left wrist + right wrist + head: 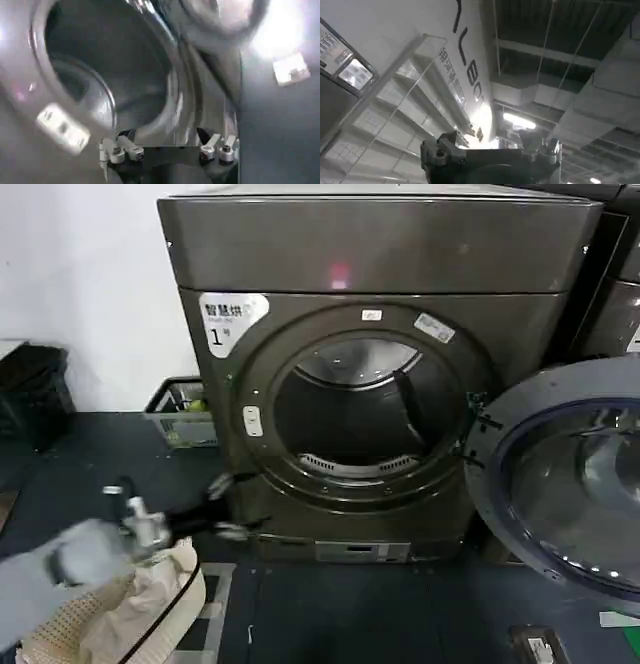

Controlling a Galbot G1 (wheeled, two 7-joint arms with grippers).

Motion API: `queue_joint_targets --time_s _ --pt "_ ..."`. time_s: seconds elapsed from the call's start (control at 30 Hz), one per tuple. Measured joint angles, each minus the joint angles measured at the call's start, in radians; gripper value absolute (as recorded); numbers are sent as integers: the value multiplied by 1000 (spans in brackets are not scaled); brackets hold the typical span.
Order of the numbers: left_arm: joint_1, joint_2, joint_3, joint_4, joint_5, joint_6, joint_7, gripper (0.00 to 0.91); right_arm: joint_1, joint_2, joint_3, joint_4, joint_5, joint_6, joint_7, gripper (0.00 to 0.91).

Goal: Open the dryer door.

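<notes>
Down low at the dryer's [380,384] front left corner, the left gripper [228,506] hangs with its two fingers spread apart and nothing between them; one fingertip [220,482] lies just beside the lower left of the round opening, the other near the base panel. Seen from the left wrist, the same gripper [167,150] shows its fingers [122,149] wide apart and empty, pointed across the dryer's front. Behind it the left arm [60,569] reaches in from the lower left over a cream perforated basket [120,614] on the dark floor [350,614]. Further out, the dryer door [570,474] is swung fully open to the right, hinged at the right edge of the opening, grey inner face and dark glass turned outward, its lower part near the floor. A white "1" sticker [228,319] sits at the machine's upper left. A green-grey crate [182,412] stands against the wall to the left, and a second machine [620,284] stands behind on the right. The right gripper [490,160] points up at a ceiling with lights; whether its fingers are parted cannot be told.
</notes>
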Motion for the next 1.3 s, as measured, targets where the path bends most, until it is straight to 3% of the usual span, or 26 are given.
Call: queue_joint_targets --time_s 0.4,0.6,0.8,1.07,1.3 --pt "181 320 -131 -70 35 167 78 907 43 -9 -50 -7 -20 7 4 907" --pt "387 454 -298 -86 18 170 117 907 45 -12 -55 -13 -21 5 4 907" --pt "485 510 -371 -75 51 184 166 907 44 -14 -56 -17 -21 5 4 907" --pt "504 517 -388 -48 110 162 249 907 48 -16 -62 -20 -35 5 6 907" --pt "510 520 -393 -47 133 159 266 907 48 -15 -61 -17 -39 5 8 907"
